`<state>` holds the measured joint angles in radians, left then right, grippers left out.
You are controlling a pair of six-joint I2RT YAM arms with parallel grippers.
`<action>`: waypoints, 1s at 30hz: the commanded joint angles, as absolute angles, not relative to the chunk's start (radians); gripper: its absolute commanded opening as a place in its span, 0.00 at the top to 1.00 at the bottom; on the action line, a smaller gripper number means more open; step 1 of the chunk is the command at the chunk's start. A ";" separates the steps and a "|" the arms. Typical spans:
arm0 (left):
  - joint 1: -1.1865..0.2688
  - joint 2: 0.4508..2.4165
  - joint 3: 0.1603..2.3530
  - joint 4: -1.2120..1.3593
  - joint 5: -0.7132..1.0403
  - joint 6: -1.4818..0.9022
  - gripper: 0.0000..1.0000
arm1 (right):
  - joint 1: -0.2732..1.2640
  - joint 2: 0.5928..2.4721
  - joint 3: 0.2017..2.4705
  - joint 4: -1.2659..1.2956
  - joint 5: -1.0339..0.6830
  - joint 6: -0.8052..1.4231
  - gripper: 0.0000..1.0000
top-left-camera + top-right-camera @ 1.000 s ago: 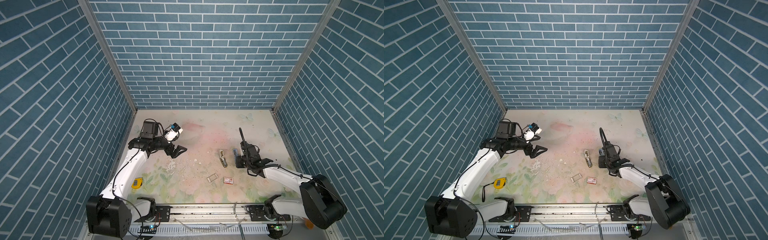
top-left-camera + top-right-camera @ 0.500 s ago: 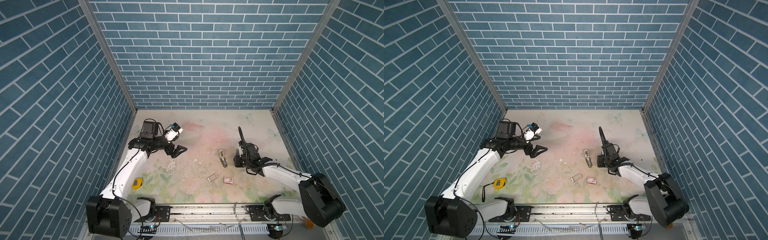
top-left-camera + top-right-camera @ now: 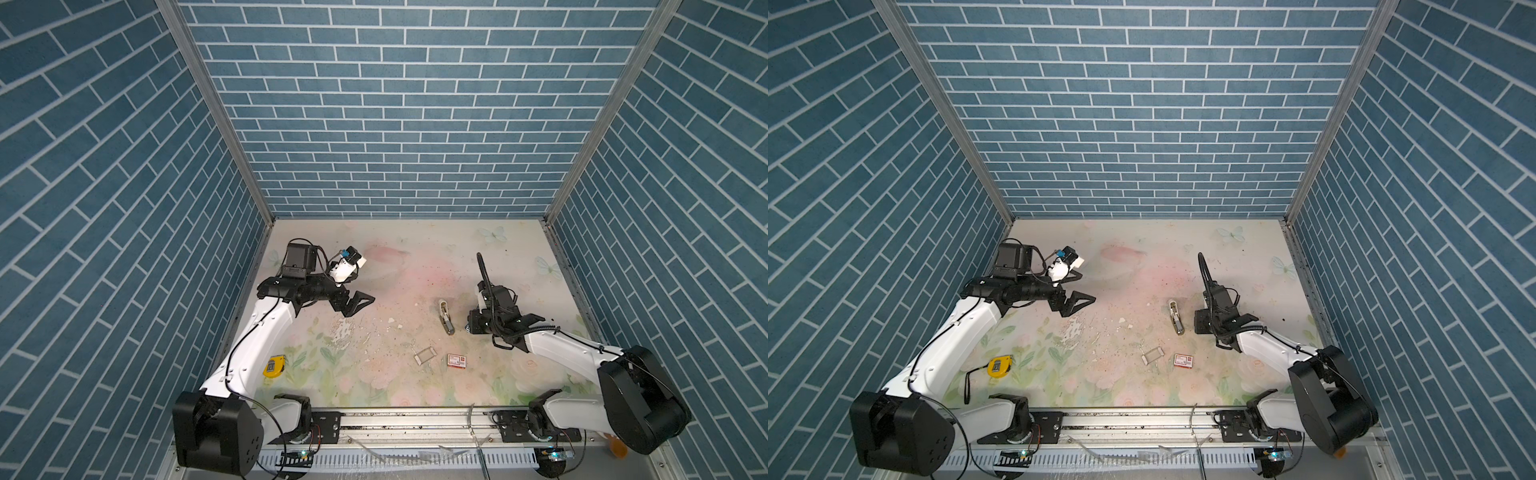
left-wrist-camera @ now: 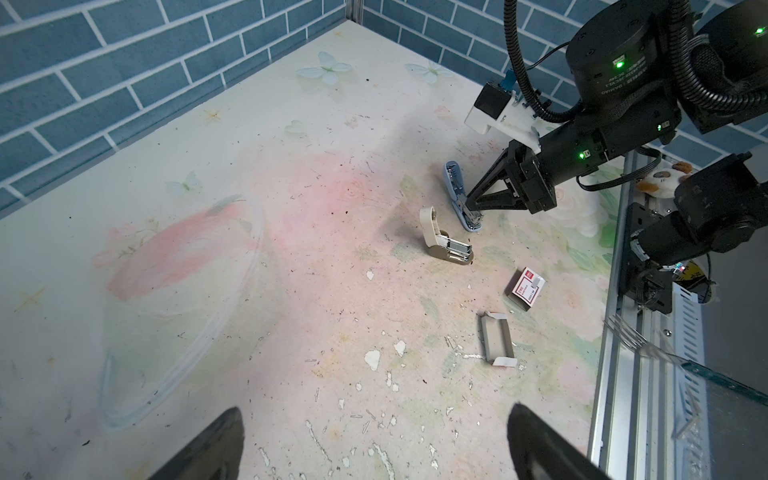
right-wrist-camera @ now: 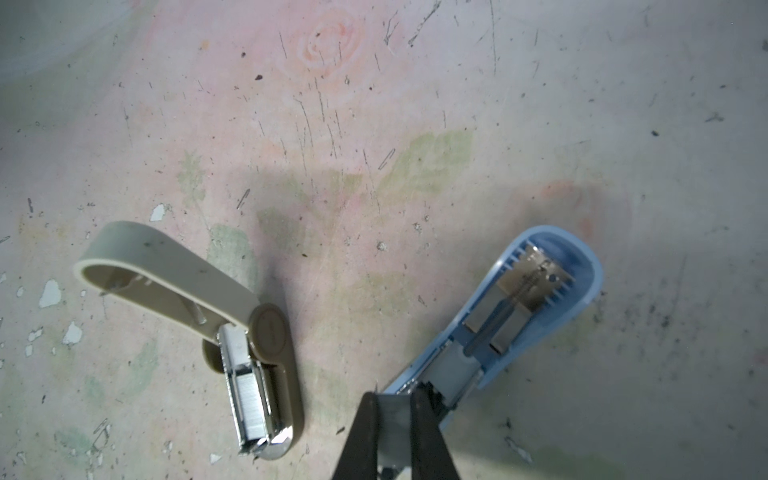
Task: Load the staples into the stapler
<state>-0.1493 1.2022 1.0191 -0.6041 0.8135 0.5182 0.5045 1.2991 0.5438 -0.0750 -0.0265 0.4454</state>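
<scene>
A beige stapler point(image 5: 257, 353) lies open on the mat, with ribbed silvery staples point(image 5: 249, 399) in its metal channel. It shows in both top views point(image 3: 445, 316) point(image 3: 1176, 320). Just to its right lies a blue stapler point(image 5: 519, 299), also open. My right gripper point(image 5: 395, 399) is shut on a flat silvery-grey strip that looks like staples, and holds it at the blue stapler's magazine point(image 4: 468, 204). My left gripper point(image 3: 361, 306) hangs open and empty over the left of the mat, far from both staplers; its dark fingertips point(image 4: 220, 444) frame bare mat.
A red-and-white box point(image 3: 456, 360) and an open grey cardboard tray point(image 3: 424, 355) lie in front of the staplers. A yellow tape measure point(image 3: 273, 366) sits at the front left. Loose staples and paint chips point(image 4: 372, 359) litter the middle. Brick walls close three sides.
My right gripper has edged slightly left, still shut. The left arm has not moved.
</scene>
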 commanded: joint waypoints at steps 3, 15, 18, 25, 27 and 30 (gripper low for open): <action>-0.155 1.197 1.011 -0.601 0.843 0.511 0.00 | 0.502 1.288 0.561 -0.085 0.000 0.465 0.89; -0.155 1.190 1.008 -0.602 0.861 0.508 0.00 | 0.501 1.258 0.575 -0.124 0.034 0.476 0.89; -0.155 1.187 1.006 -0.601 0.866 0.508 0.00 | 0.502 1.251 0.571 -0.122 0.037 0.489 0.89; -0.155 1.180 0.999 -0.596 0.876 0.506 0.00 | 0.501 1.245 0.552 -0.064 0.015 0.530 0.89; -0.155 1.179 0.999 -0.595 0.877 0.505 0.00 | 0.502 1.255 0.547 -0.044 0.009 0.542 0.89; -0.155 1.178 0.999 -0.594 0.876 0.504 0.00 | 0.501 1.273 0.540 -0.029 0.015 0.554 0.90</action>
<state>-0.1493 1.1934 1.0145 -0.5995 0.8577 0.5079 0.5045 1.2594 0.5438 -0.0586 0.0105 0.5129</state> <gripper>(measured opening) 0.995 0.137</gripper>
